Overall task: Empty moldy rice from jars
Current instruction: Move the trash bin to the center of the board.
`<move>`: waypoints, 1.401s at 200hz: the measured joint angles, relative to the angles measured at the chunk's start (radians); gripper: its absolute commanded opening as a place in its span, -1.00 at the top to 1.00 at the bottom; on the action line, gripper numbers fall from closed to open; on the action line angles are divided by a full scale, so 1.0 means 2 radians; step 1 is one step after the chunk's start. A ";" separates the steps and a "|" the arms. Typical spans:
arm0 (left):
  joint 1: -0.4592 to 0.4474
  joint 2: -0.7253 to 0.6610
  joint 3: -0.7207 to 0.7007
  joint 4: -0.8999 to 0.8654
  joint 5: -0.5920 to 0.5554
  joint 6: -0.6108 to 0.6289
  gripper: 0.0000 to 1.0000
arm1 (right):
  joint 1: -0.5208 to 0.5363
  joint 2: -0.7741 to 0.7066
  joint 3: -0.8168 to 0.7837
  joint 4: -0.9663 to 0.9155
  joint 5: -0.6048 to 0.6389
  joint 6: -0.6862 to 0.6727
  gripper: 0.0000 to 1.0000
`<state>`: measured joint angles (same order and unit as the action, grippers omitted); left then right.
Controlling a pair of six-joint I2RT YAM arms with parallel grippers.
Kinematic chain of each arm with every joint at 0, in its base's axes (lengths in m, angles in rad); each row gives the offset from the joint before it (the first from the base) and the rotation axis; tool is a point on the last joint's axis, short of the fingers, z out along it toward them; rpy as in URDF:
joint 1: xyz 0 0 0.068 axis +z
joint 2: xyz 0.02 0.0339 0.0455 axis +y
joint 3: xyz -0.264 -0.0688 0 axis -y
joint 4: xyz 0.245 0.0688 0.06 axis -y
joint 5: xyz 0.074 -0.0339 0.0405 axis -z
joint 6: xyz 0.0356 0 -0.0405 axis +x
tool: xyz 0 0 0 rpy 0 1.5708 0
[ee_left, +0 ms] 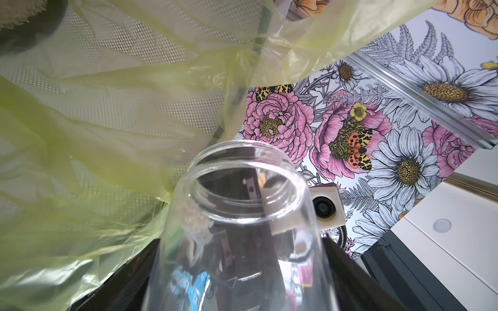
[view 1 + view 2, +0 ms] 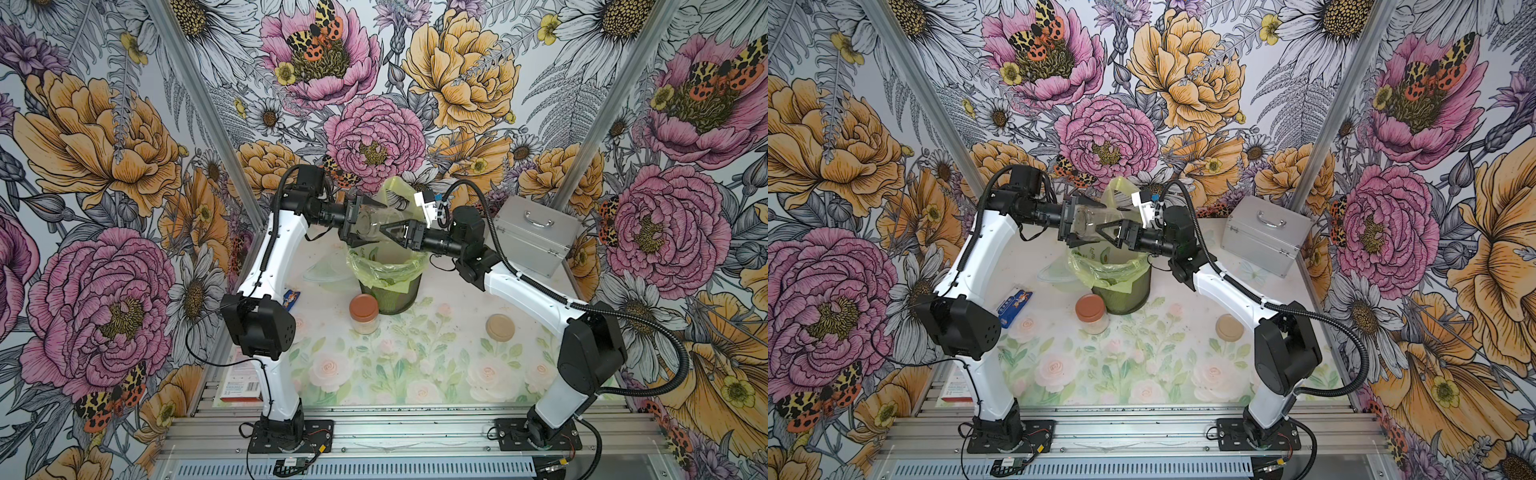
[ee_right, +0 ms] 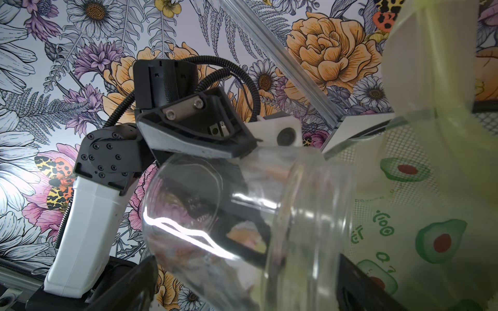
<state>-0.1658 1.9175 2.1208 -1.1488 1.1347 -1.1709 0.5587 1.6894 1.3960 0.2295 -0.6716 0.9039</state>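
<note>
1. Floral-papered booth; pastel rose mat (image 2: 415, 374) covers the tabletop.
2. Rice clump (image 1: 192, 218): whitish, grainy, lying in the lined bin, out of the open jar (image 1: 237, 255). That jar looks near empty.
3. Open jar: clear, smooth, round glass, held roughly sideways above the bin (image 2: 390, 291), mouth twd the right arm.
4. Left gripper (image 2: 371, 223) is clamped on the jar body, pad flat on glass. Right gripper (image 2: 388, 227) has its jaws spread wide by the mouth end; contact w/ glass, can't tell.
5. Risks:
   - Slick glass could slip or rotate in the clamp if tipped further.
   - Any grains left in the jar might miss the bin and land on the mat.
   - Right fingers could knock the jar.
   - Flimsy yellow-green liner (image 1: 107, 161) may snag the rim.
6. Outward: bin is dark metal mesh. Lidded jar (image 2: 364, 316), copper-orange screw top, pale rice layer, stands just beside the bin, lid on. Flat beige lid (image 2: 500, 327) lies alone, well apart.
</note>
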 measured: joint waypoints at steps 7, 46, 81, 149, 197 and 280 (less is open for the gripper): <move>0.000 0.000 -0.001 0.000 0.000 0.000 1.00 | 0.001 -0.003 0.000 -0.009 0.006 -0.004 -0.99; 0.000 0.000 -0.001 0.002 0.000 0.000 1.00 | 0.002 -0.019 0.000 -0.061 0.030 -0.019 -0.99; 0.000 0.000 -0.001 0.004 0.000 0.000 1.00 | -0.001 -0.037 0.000 -0.109 0.063 -0.032 -0.99; 0.003 -0.002 -0.001 0.004 0.000 0.000 1.00 | -0.008 -0.050 0.025 -0.164 0.099 -0.034 -0.99; 0.006 -0.002 0.011 0.005 0.000 0.000 1.00 | -0.005 -0.052 0.078 -0.220 0.143 -0.049 -0.99; 0.013 -0.002 0.031 0.006 0.001 0.000 1.00 | 0.017 -0.056 0.104 -0.326 0.237 -0.107 -0.99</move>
<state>-0.1398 1.9129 2.1822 -1.1366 1.1358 -1.1706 0.5926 1.5772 1.6039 -0.4229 -0.1978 0.6899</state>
